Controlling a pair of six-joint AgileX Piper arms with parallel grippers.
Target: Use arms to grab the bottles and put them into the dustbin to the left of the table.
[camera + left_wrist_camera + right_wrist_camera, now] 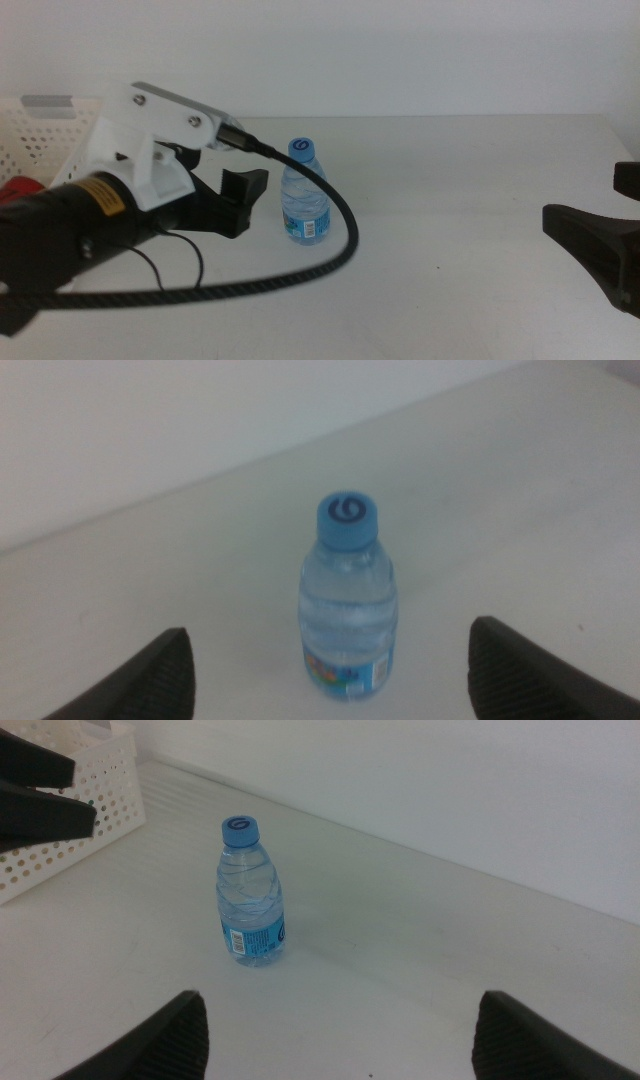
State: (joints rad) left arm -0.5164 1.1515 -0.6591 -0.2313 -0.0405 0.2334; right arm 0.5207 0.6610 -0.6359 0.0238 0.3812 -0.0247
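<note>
I see the clear water bottle (305, 192) with its blue cap standing upright mid-bench (450, 260), which is plain white against a white wall. My left tool (232, 203) is spread wide just beside it; the right tool (600, 240) waits wide at the right edge. The perforated white dustbin (40, 140) at left shows something red (20, 188) inside.

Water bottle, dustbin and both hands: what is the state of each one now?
Water bottle: upright on the table, cap on, not held.
Left hand: open, beside the bottle, empty.
Right hand: open, empty, far from the bottle.
Dustbin: upright, something red inside.
</note>
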